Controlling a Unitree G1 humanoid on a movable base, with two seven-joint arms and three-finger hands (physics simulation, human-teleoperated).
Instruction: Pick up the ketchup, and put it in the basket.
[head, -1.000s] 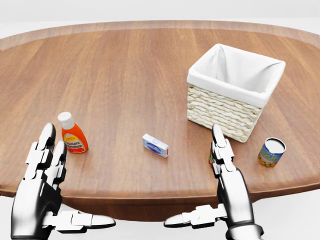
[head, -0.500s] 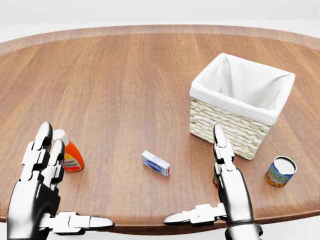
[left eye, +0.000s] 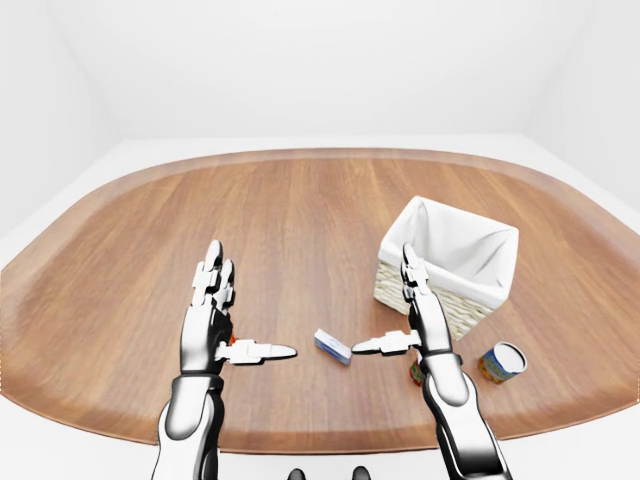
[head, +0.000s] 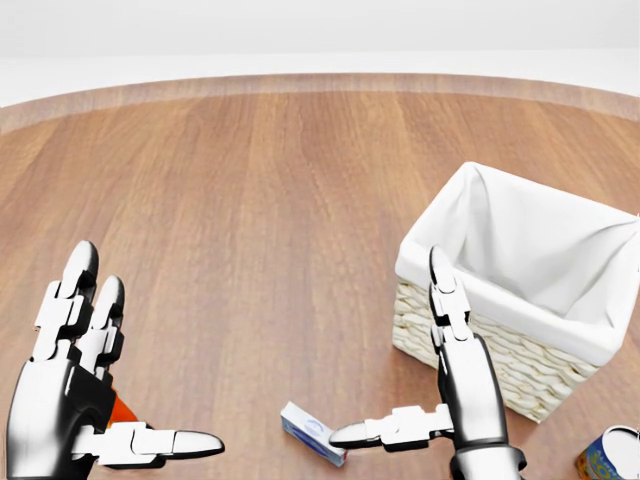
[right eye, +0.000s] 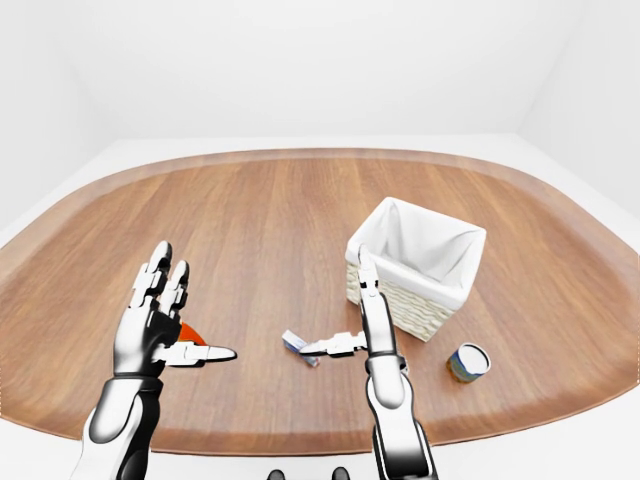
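Observation:
Only a red-orange sliver of the ketchup bottle (head: 120, 408) shows, low on the left of the head view; my left palm hides the rest. My left hand (head: 145, 355) is held upright and open in front of the bottle, fingers spread and thumb pointing right, with nothing in it. The basket (head: 500, 360), wicker with a white cloth lining, stands at the right of the head view. My right hand (head: 390, 350) is open too, just left of the basket's near corner, and holds nothing.
A small blue-and-white box (head: 313, 433) lies on the round wooden table (head: 250, 200) between my hands. A tin can (left eye: 501, 361) stands right of my right arm, below the basket. A small dark object (left eye: 417, 372) peeks out behind my right wrist.
The whole picture has shifted: the camera moved in, so the table's things slid down the head view. The ketchup has gone behind my left palm. Both hands stay open.

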